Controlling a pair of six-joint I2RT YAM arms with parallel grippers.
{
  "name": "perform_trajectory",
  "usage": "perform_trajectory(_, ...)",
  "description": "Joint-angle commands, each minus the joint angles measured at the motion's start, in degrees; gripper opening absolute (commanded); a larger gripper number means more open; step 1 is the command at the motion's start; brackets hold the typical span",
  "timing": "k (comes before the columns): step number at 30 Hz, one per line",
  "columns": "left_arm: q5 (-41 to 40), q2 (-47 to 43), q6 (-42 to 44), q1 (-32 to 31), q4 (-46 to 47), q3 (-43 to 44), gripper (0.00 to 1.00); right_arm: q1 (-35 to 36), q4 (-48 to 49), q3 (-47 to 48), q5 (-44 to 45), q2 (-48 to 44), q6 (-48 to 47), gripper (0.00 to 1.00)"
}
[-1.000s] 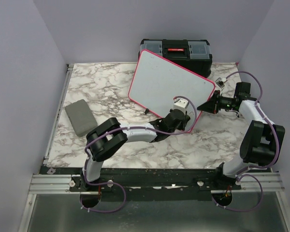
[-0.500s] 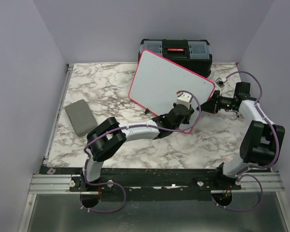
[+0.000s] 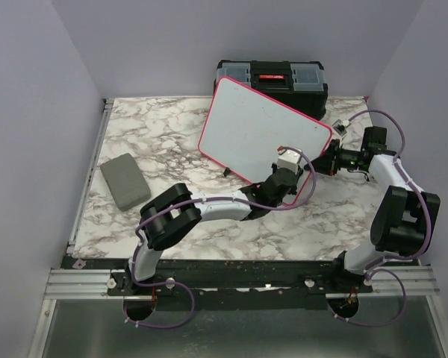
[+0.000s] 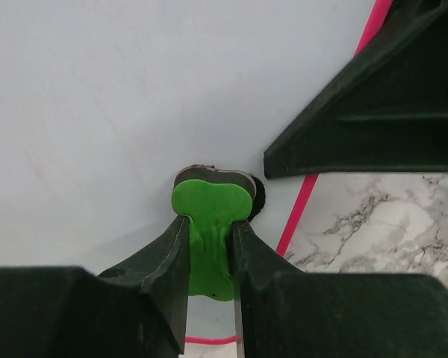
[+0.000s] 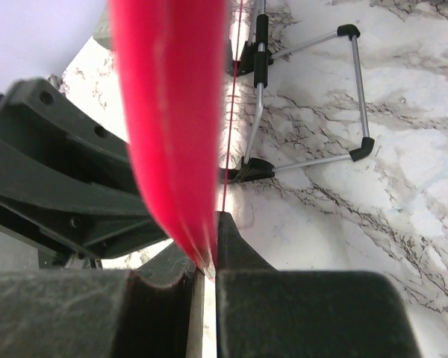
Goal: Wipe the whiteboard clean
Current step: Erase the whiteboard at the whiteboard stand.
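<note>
The whiteboard (image 3: 261,130), white with a pink-red rim, stands tilted on the marble table; its face looks clean. My left gripper (image 3: 291,175) is at the board's lower right corner, shut on a small green eraser (image 4: 209,212) whose dark pad presses on the white face (image 4: 97,112). My right gripper (image 3: 322,162) is shut on the board's right rim (image 5: 172,112), seen edge-on between its jaws. The board's wire stand (image 5: 313,97) with black feet shows behind it.
A black toolbox (image 3: 272,78) stands behind the board at the back. A grey flat pad (image 3: 124,180) lies on the table at the left. Purple walls enclose the table on three sides.
My left gripper slid up and right along the board's lower right part with the eraser. The right gripper was already on the board's right rim and stays there.
</note>
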Motion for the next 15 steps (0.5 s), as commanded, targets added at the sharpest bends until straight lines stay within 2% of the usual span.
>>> perform_trajectory(1,-3.2,2.2,-1.8,-1.4,1.1,-4.6,0.0,0.9,-0.4,0.7,-6.4,-1.4,-0.4,0.01)
perform_trajectory(15,-3.3,3.0,-2.4,-2.3,0.8,-5.8,0.0,0.9,-0.3,0.7,-6.4,-1.7,-0.4,0.01)
